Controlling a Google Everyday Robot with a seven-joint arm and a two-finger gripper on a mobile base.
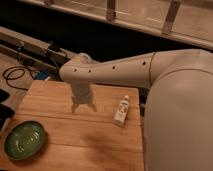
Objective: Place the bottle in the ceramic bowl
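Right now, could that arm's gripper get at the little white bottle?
Probably yes: the gripper hovers over the wooden table beside the white bottle, only bare wood between them.

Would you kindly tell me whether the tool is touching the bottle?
Apart. The camera view shows a strip of bare table between the tool, over the table's middle, and the bottle lying beside it.

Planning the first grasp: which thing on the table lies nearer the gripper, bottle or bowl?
The white bottle, lying close beside the gripper above the middle of the table; the green bowl sits farther off, at its corner.
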